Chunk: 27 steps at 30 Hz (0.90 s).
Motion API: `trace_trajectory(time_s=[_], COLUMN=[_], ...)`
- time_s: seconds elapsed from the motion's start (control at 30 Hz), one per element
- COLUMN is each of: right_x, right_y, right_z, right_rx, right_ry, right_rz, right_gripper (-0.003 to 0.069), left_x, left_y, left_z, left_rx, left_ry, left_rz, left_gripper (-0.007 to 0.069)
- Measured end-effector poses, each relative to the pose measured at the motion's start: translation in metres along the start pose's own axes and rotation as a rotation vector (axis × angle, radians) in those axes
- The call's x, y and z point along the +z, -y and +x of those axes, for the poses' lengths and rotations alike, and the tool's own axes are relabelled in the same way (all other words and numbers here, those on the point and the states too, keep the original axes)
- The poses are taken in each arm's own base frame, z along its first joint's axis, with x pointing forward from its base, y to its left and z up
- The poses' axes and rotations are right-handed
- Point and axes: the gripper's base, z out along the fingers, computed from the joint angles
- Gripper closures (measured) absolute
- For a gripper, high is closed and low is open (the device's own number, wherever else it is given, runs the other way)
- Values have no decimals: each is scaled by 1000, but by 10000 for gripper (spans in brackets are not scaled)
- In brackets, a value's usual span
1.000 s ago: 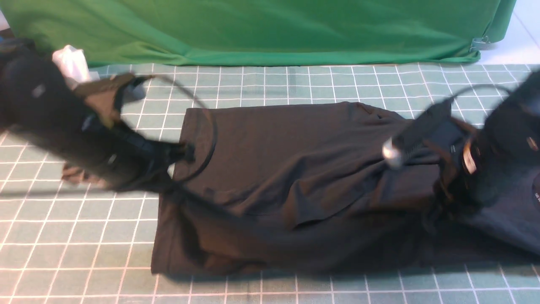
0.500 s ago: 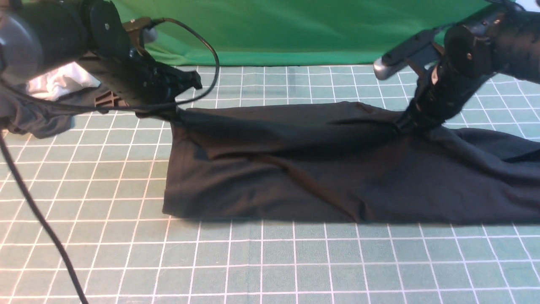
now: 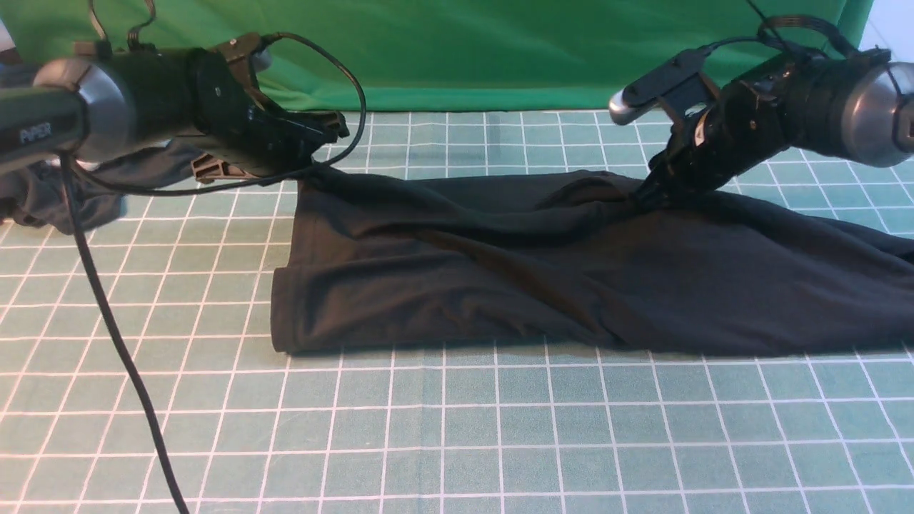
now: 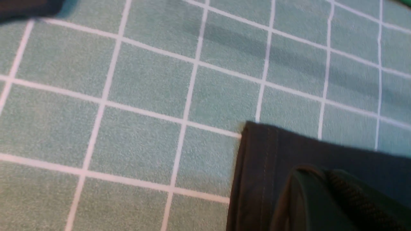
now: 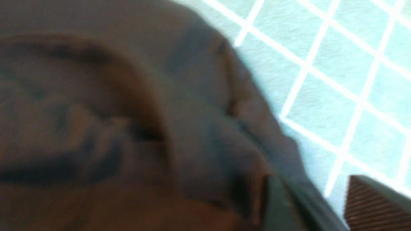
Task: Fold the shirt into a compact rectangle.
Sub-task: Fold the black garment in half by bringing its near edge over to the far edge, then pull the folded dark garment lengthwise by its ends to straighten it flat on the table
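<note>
And there's the shirt (image 3: pixel 543 271), a long black band stretched across the middle of the frame and off its right edge on the green grid mat (image 3: pixel 457 428). The left gripper (image 3: pixel 318 153) at upper left is clamped tight on its far left corner, and the left wrist view has the stitched hem tucked under a finger (image 4: pixel 321 199). Over at upper right, the right gripper (image 3: pixel 643 194) sits down on the far edge of the fabric, and the right wrist view shows its fingers (image 5: pixel 375 208) parted, mat visible between them, gripping nothing.
</note>
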Motion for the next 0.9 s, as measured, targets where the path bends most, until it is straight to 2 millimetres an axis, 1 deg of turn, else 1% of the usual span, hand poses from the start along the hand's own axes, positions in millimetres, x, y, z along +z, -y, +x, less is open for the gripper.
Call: trace_trajectory(time_s=[0.07,0.1,0.13,0.17,0.23,0.27,0.33,0.4,0.43,0.47,0.53,0.6,0.7,0.73,0.77,0.8,0.87,0.9], right_x=[-2,-3,-7,-11,-21,-27,-44,-53,-55,-57,-57,-50,-33,-21,-21,-7,12,13], right_y=[12,13,21,25,30,32,32,28,26,21,14,7,-3,-8,-8,-13,-17,-18], right_z=[-3,-4,-7,-10,-16,-19,-28,-31,-32,-31,-31,-30,-28,-25,-25,-22,-19,-20], right_rx=[72,74,111,121,119,118,127,119,111,105,99,91,94,95,95,91,70,70], right_ry=[10,14,3,-5,-28,-46,-92,-113,-124,-139,-152,-159,-165,-175,-171,-175,-148,-139], right_rz=[17,20,31,38,45,38,-11,-76,-108,-162,-218,-251,-269,-272,-272,-272,-263,-260], right_gripper=[247,242,223,228,309,384,546,589,589,574,529,449,349,316,316,301,298,298], left_x=[0,0,-1,-2,-6,-9,-19,-28,-31,-38,-44,-48,-49,-50,-50,-50,-50,-49], left_y=[-5,-6,-8,-9,-6,-5,2,7,8,11,13,13,12,13,13,13,13,13], left_z=[-5,-6,-10,-13,-18,-22,-34,-42,-44,-48,-50,-49,-46,-45,-45,-45,-46,-46], left_rx=[-31,-35,-51,-54,-52,-47,-35,-8,3,29,53,67,80,78,77,80,92,93], left_ry=[31,36,49,53,44,41,28,-9,-22,-54,-93,-134,-179,-186,-186,-187,-180,-179], left_rz=[0,0,0,-2,-5,-7,-6,-16,-20,-28,-38,-49,-59,-59,-58,-56,-50,-50], left_gripper=[584,580,554,531,480,454,376,321,300,275,242,222,211,209,209,209,209,209])
